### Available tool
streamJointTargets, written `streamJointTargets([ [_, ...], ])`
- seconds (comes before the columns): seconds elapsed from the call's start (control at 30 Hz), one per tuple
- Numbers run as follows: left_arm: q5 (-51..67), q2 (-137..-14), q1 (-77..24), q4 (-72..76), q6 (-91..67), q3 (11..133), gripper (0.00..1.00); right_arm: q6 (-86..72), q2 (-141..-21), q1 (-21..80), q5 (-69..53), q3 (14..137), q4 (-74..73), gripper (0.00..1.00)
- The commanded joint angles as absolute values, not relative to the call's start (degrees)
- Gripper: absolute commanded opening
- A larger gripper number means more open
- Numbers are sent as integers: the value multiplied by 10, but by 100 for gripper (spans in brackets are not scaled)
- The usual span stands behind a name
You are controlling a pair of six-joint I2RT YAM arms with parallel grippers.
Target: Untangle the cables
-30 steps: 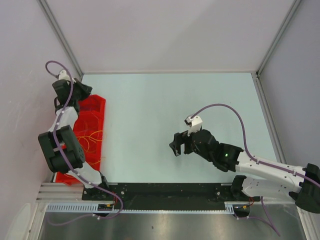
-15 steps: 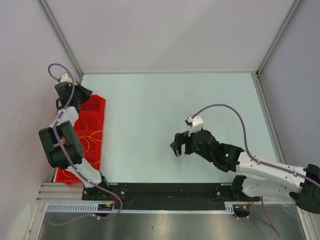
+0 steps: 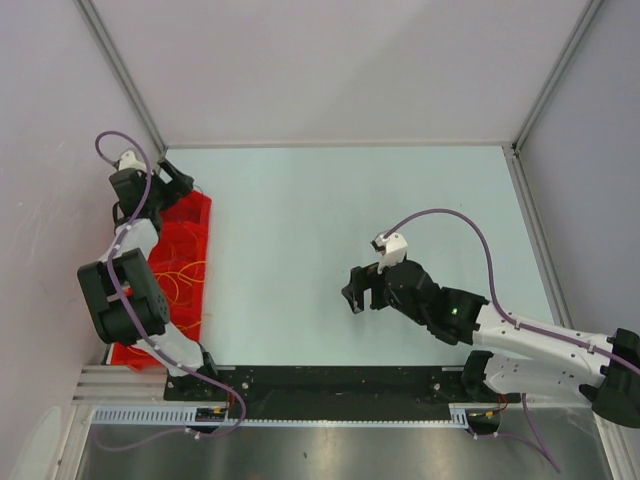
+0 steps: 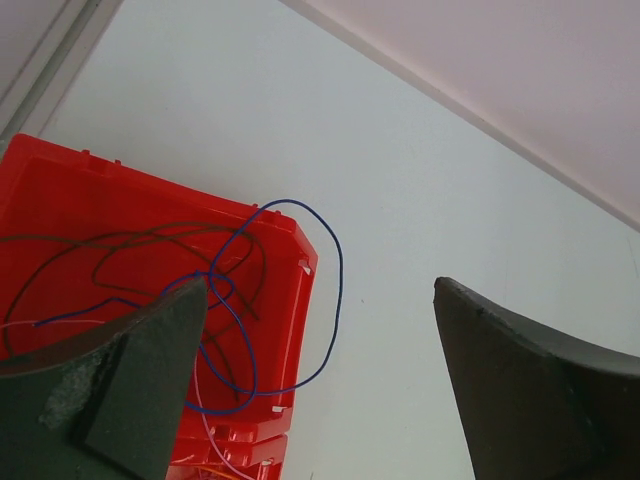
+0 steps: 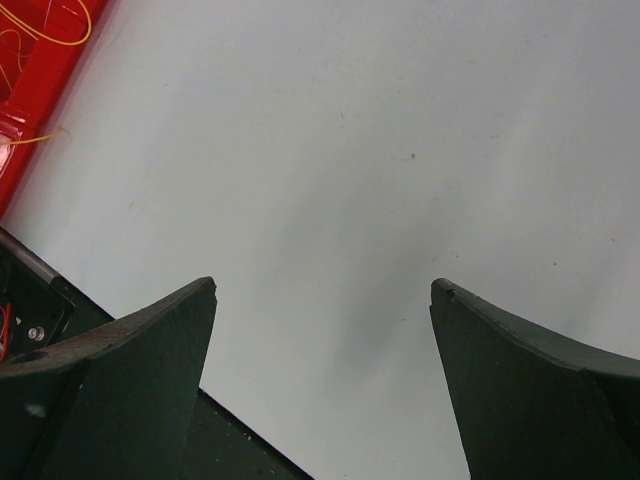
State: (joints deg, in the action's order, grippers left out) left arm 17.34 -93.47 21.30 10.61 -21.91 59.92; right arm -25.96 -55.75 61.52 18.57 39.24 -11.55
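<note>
While my right gripper [image 5: 322,290] waits open and empty over the table [image 5: 330,150], the cables [image 3: 180,272] lie looped in the red bin [image 4: 60,190] at the left. Farther out, my left gripper [image 4: 322,285] stands open above the bin's corner, where a blue cable [image 4: 340,270] spills over the rim, having just let it go.

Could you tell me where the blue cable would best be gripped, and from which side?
I'd grip the blue cable on the loop that spills past the bin corner over the table, coming from above on the table side. There it lies alone; inside the bin it crosses dark cables.
</note>
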Motion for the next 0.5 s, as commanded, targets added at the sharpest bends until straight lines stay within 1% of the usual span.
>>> streamJointTargets([
  [0.0, 149, -894, 218, 133, -203, 596, 100, -262, -551, 618, 195, 394, -99, 93],
  [0.2, 135, -861, 214, 130, -203, 591, 100, -259, -543, 618, 204, 394, -107, 93],
  [0.33, 115, -838, 193, 120, -191, 587, 100, -268, -538, 618, 233, 395, -119, 93],
  [0.47, 98, -815, 158, 92, -186, 597, 100, -258, -536, 618, 233, 394, -120, 92],
])
